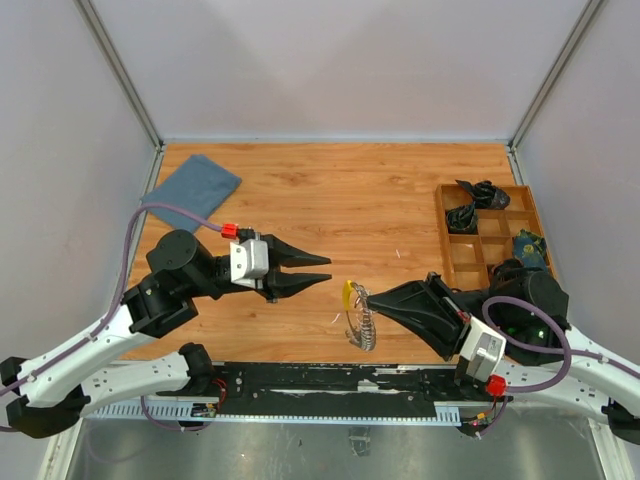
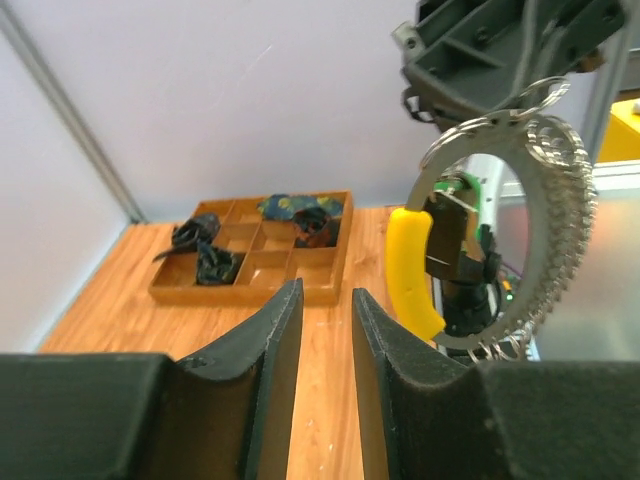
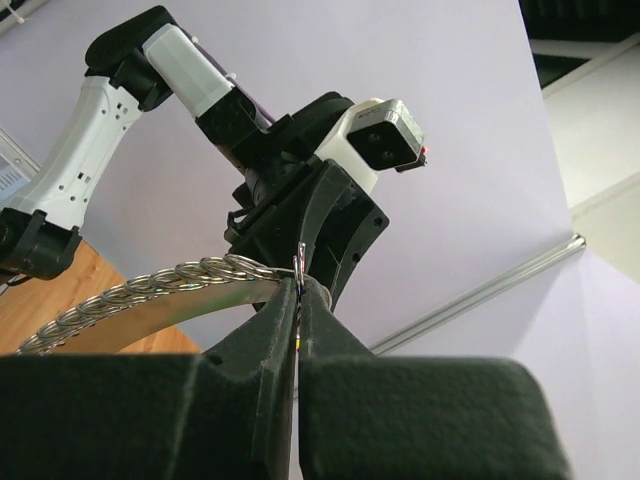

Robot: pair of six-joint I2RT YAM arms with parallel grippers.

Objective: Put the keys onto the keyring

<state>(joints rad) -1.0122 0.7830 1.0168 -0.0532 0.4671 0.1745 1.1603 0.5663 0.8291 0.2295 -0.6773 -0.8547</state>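
The keyring (image 1: 361, 325) hangs high above the table near the front edge, a thin metal ring with a fringe of small silver rings (image 2: 576, 215) and a yellow tag (image 2: 411, 270). My right gripper (image 1: 364, 296) is shut on the ring's top. In the right wrist view the wire is pinched between the right gripper's (image 3: 300, 287) fingertips and the keyring (image 3: 170, 281) curves off to the left. My left gripper (image 1: 327, 270) is open, level, and points at the ring from the left, a short way off. Nothing sits between the left gripper's (image 2: 326, 292) fingers. The keys are out of view.
A wooden compartment tray (image 1: 441, 232) stands at the right with dark bundles (image 1: 476, 194) and a blue-green item (image 1: 529, 246) in it. The left wrist view shows the tray (image 2: 240, 293) beyond the fingers. A blue cloth (image 1: 195, 190) lies at the back left.
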